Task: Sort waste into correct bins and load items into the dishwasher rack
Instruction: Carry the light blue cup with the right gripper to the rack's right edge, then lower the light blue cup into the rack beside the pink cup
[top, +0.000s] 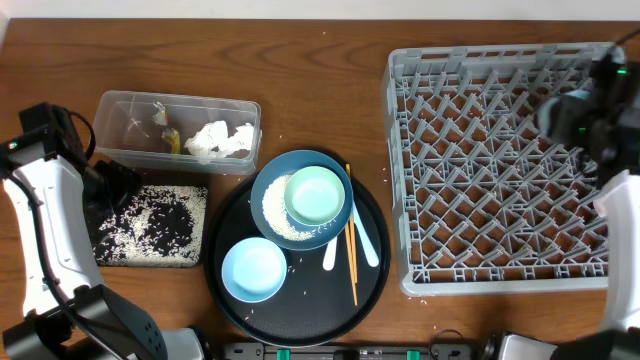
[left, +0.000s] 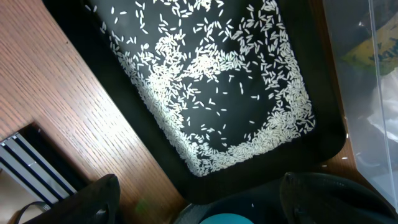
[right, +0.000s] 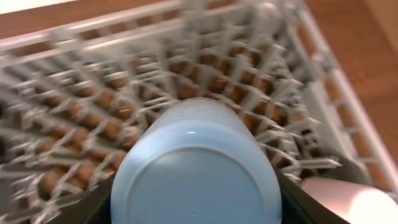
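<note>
Firstly, the right gripper (right: 193, 208) was clenched on the pale-blue cup (right: 193, 162), with one dark finger on each side of its body and the cup's flat base facing the wrist camera. The cup was held above the dishwasher rack (top: 480, 170), over the rack's right-hand part. A pink cup (right: 351, 200) showed at the lower right corner of the right wrist view, beside the held cup; whether it rested on the rack floor could not be told. The left gripper (left: 199, 193) was released, its fingers (left: 99, 199) spread wide with nothing between them, and it hung over one end of the flat black tray (left: 249, 115). Loose rice grains (left: 186, 68) lay scattered across that tray. The clear tub (top: 110, 110) stood just beside the tray and contained crumpled napkins (top: 222, 140) and a snack wrapper (top: 168, 135). Further right, the round black tray (top: 372, 275) carried the dark-blue dish (top: 262, 190), the light-blue bowl (top: 253, 268), two white spoons (top: 368, 245) and the chopsticks (top: 351, 240). The pale-green bowl (top: 316, 193) sat in the dish beside a patch of rice. All stood on the wooden desk (top: 300, 80).
</note>
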